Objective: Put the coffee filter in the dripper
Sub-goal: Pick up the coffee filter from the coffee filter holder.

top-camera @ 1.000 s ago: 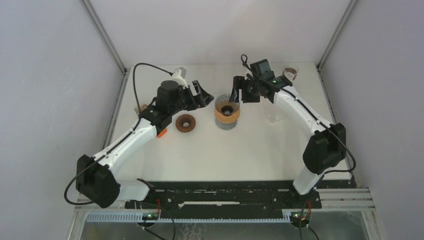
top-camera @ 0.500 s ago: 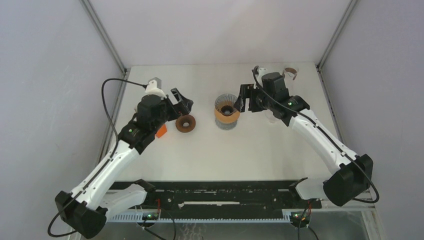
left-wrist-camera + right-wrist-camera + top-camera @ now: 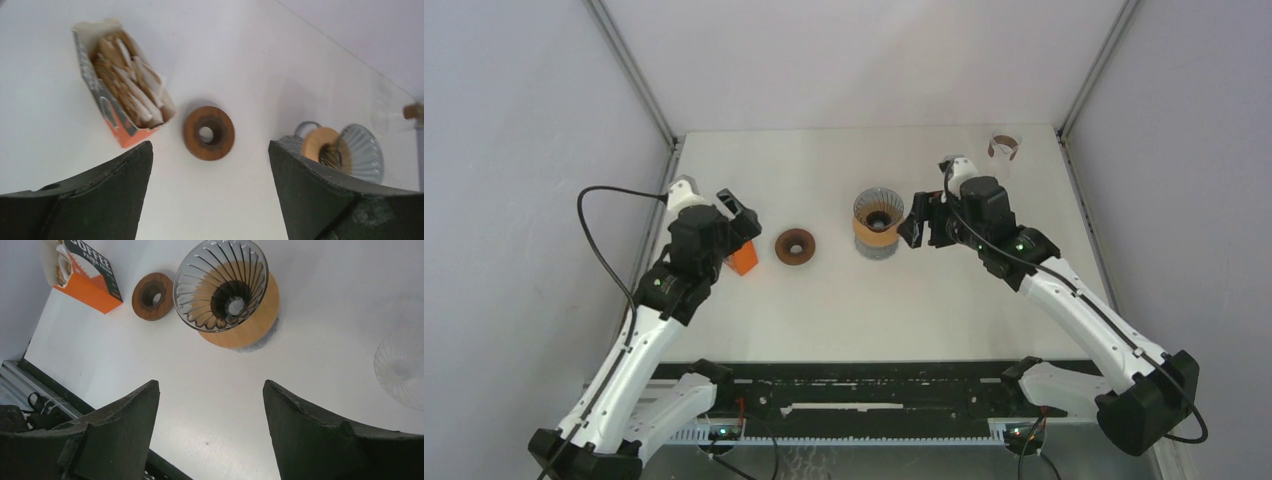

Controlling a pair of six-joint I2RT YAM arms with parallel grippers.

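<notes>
The glass dripper (image 3: 877, 222) with a wooden collar stands mid-table; its ribbed cone shows no paper inside in the right wrist view (image 3: 222, 285). It also shows in the left wrist view (image 3: 350, 150). The paper coffee filters (image 3: 127, 85) sit in an open orange box (image 3: 742, 258), which also shows in the right wrist view (image 3: 87, 275). My left gripper (image 3: 736, 222) is open and empty above the box, its jaws wide (image 3: 209, 147). My right gripper (image 3: 914, 222) is open and empty just right of the dripper, above the table (image 3: 210, 384).
A brown wooden ring (image 3: 795, 246) lies between the box and the dripper. A clear ribbed glass piece (image 3: 400, 370) sits right of the dripper. A small glass with a brown band (image 3: 1003, 148) stands at the far right corner.
The left arm has drawn back from the dripper. The left gripper moved left and nearer, to the orange box. The right gripper moved nearer and stayed beside the dripper. Both stayed open.
</notes>
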